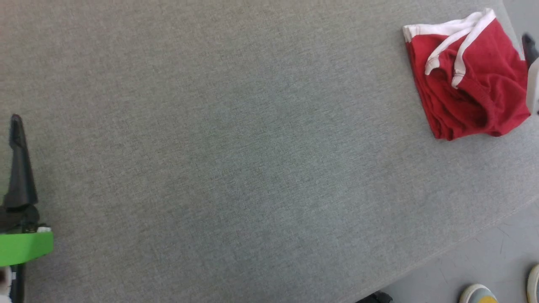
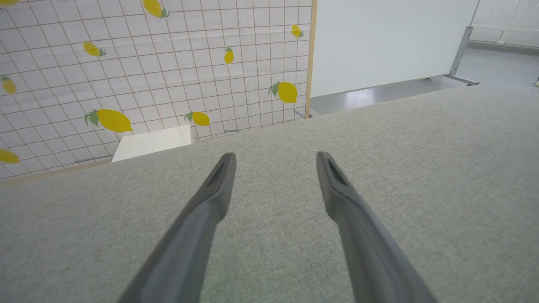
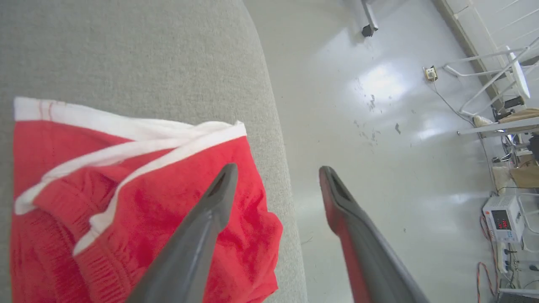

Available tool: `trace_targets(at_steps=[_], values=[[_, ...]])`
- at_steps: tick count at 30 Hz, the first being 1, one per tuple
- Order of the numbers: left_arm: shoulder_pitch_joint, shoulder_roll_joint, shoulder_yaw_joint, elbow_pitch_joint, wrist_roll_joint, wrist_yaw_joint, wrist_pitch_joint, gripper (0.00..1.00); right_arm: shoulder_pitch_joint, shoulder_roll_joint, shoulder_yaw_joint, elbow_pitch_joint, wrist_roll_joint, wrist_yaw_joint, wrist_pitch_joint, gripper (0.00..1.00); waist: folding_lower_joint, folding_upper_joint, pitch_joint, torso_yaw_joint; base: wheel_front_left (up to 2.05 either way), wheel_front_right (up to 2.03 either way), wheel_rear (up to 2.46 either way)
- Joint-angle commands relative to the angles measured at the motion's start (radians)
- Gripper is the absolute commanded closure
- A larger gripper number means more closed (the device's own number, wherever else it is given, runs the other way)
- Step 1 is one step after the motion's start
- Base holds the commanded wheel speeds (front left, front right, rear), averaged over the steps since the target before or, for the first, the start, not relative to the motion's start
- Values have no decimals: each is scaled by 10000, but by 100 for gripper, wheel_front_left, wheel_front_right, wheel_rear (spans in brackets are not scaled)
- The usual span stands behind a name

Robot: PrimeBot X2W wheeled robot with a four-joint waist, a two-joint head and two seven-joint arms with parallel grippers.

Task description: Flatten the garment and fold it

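The garment (image 1: pixel 467 80) is a pair of bright red shorts with white trim, lying crumpled and partly doubled over at the far right corner of the grey table (image 1: pixel 236 160). In the right wrist view the garment (image 3: pixel 126 202) fills the lower left. My right gripper (image 3: pixel 278 176) hovers open at the garment's right edge, one finger above the red cloth and the other above the floor past the table's edge, with nothing between them. My left gripper (image 2: pixel 276 162) is open over bare table far to the left, with one dark finger (image 1: pixel 17 160) seen from the head.
The table's right edge (image 3: pixel 282 168) runs just beside the garment, with glossy floor beyond. A person's shoes (image 1: pixel 478 294) stand by the near right corner. A lemon-patterned wall (image 2: pixel 147 63) and a white box (image 2: pixel 151 143) lie behind the table's far side.
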Motion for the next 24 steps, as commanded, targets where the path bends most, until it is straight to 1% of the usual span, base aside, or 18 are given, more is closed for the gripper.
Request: trace_targets(at_steps=[1,5,8,12,13,15,19,24], values=[[76,-96,-102,144,-115,66,-164,0,-322,57,-23,-371,-36,-19,-339,0,-1,0,-454,205,0,0,0],[-25,-408,-421,599,-87,154,-502,0,-421,105,75,-1297,248,-19,-994,0,-1,0,-1188,546,0,0,0],[-117,-665,-678,971,-66,217,-701,0,-502,332,-85,-2078,448,-19,-1575,0,-1,0,-1780,897,0,0,0],[-177,-1056,-843,1531,-73,391,-962,0,-429,1171,-103,-3089,567,-19,-2610,0,-1,0,-2652,1378,0,0,0],[-175,-1166,-879,1678,-69,444,-1018,0,-324,1510,-149,-3303,682,-19,-2851,0,-1,0,-2875,1521,0,0,0],[-212,-1378,-949,1951,-75,536,-1101,0,-40,1928,55,-3635,649,-19,-3257,0,-1,0,-3293,1851,0,0,0],[-321,-1702,-1166,2486,-27,623,-1198,0,715,2923,-100,-3951,944,-19,-4233,0,-1,0,-4080,2575,0,0,0],[-490,-1910,-1507,3084,141,642,-1243,0,2037,3620,-301,-4051,1077,-19,-5228,0,-1,0,-4774,3369,0,0,0]])
